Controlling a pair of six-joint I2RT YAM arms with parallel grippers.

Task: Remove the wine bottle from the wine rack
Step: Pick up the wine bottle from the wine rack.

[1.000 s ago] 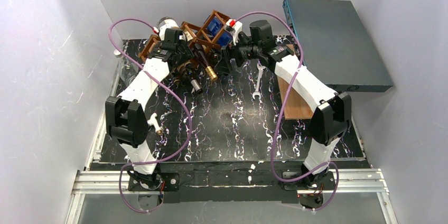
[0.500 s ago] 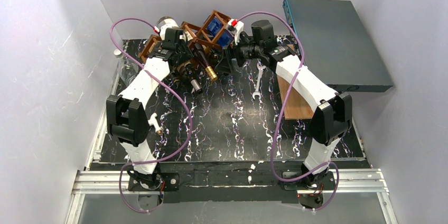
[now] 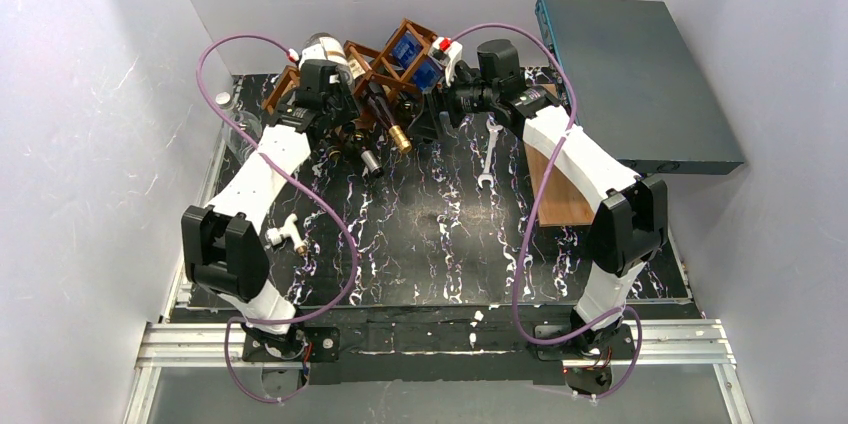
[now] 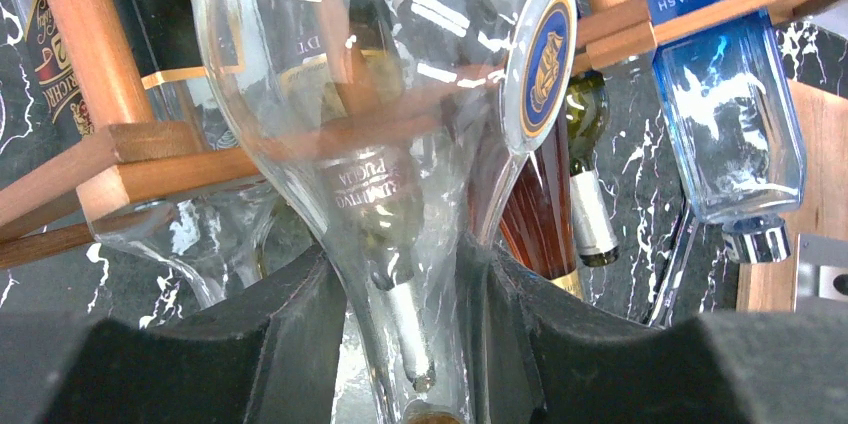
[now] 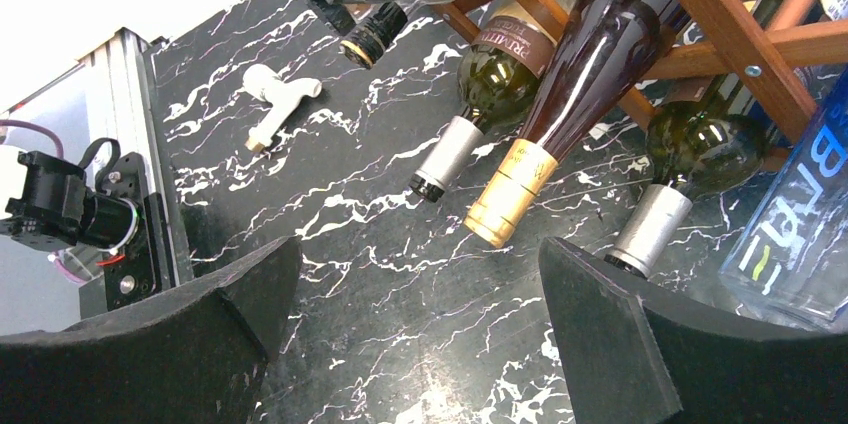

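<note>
While the near table [image 3: 440, 244] carries just a white fitting [image 3: 285, 236] on the left, with a wrench [image 3: 488, 156] and a board [image 3: 562, 202] further right, the work sits at the far edge. Left gripper [image 4: 405, 354] clenched on the neck of a clear bottle [image 4: 390, 134]: both pads [image 4: 290, 344] pressed to the glass where neck widens to shoulder, mouth end pointing down between them. Bottle body held above the rack [image 4: 140, 179], slats passing behind it; from above, what looks to be its base shows past the rack's far side. Right gripper [image 5: 415, 314] released, jaws wide, hanging by the rack's right end, facing a gold-capped bottle [image 5: 590, 54] and silver-capped necks, touching none. Step in hand, as I judge: lift the bottle clear of the rack. Lift up and away from the slats, slowly. Any low sideways drag would likely knock the bottle against a slat and shift or tip the whole rack, which sits askew to the table edge. Grip is on tapered, slick glass, so slip toward the mouth is the risk; hold firm, no jerks. Right arm could steady the frame, on wood only. Further right in the rack, a blue bottle [image 4: 720, 114]; grey box [image 3: 640, 74] far right, well apart.
</note>
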